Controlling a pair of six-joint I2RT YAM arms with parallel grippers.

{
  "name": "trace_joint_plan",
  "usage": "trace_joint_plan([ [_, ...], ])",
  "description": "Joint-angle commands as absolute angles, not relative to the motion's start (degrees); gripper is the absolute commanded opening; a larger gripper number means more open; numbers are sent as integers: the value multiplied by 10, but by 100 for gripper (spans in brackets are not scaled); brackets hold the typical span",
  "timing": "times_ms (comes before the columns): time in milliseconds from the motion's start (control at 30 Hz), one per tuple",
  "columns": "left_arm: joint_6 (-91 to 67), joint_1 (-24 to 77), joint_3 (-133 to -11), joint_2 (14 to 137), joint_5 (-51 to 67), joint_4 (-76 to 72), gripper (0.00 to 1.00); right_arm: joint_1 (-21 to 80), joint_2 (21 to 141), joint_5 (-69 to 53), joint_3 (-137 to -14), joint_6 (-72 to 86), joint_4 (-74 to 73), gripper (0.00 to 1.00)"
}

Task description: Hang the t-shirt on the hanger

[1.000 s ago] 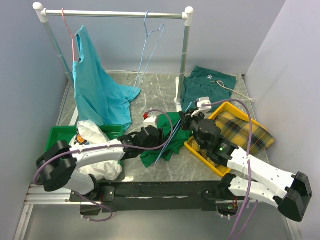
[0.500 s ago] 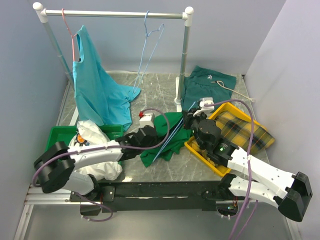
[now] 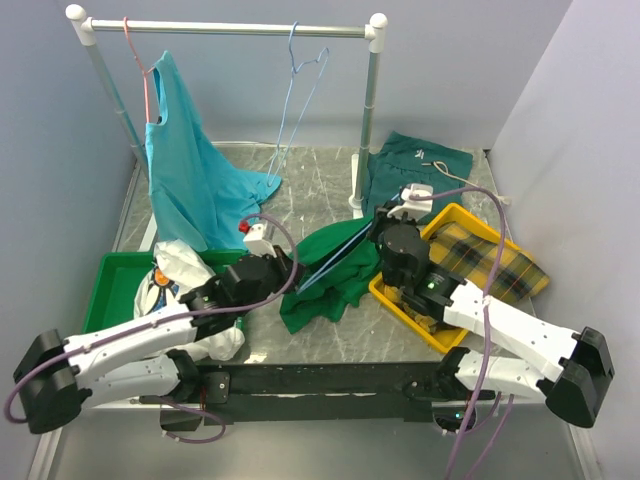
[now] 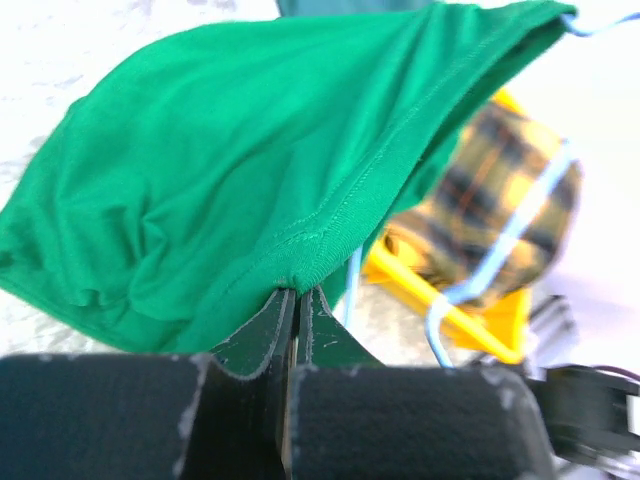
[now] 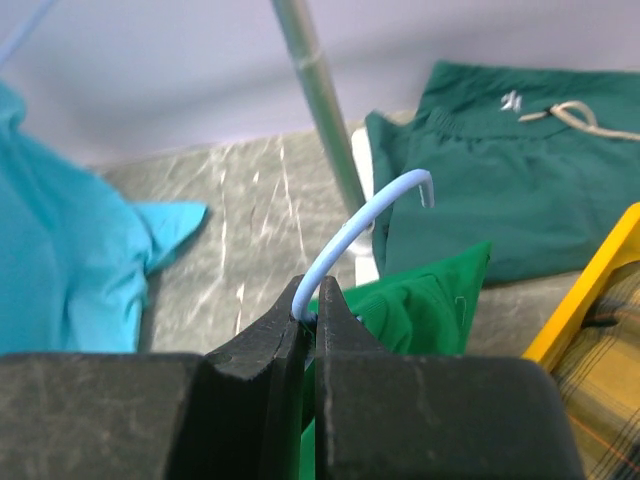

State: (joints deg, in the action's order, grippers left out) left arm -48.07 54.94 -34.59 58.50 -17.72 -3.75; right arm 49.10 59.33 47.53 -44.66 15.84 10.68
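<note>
Now t-shirt (image 4: 230, 170) in left claw (image 4: 296, 296)

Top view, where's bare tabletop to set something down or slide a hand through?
Bare marble lies between the turquoise shirt and the rack's right post; a thinner strip runs in front of the t-shirt. The middle, the green bin and the yellow tray are crowded.

Overhead: my left pincer (image 3: 288, 270) meets the green t-shirt (image 3: 320, 298) at its left edge; my right pincer (image 3: 381, 227) meets the light-blue hanger (image 3: 335, 258), which crosses the shirt diagonally over the counter (image 3: 320, 190).
</note>
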Motion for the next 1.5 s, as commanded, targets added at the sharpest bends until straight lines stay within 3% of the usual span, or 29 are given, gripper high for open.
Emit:
trace_joint_plan([
  [0, -496, 546, -345, 529, -158, -23, 1, 490, 614, 575, -531, 138, 131, 0],
  [633, -480, 546, -479, 419, -120, 123, 1, 490, 649, 648, -605, 45, 157, 0],
  [867, -460, 546, -547, 443, -100, 148, 1, 511, 671, 659, -671, 18, 148, 0],
  [1033, -407, 546, -669, 509, -57, 191, 1, 571, 674, 683, -750, -23, 135, 0],
  [1267, -353, 546, -778, 556, -38, 234, 8, 630, 672, 679, -823, -41, 126, 0],
  [1467, -331, 546, -795, 577, -17, 255, 24, 632, 722, 666, -860, 15, 54, 0],
])
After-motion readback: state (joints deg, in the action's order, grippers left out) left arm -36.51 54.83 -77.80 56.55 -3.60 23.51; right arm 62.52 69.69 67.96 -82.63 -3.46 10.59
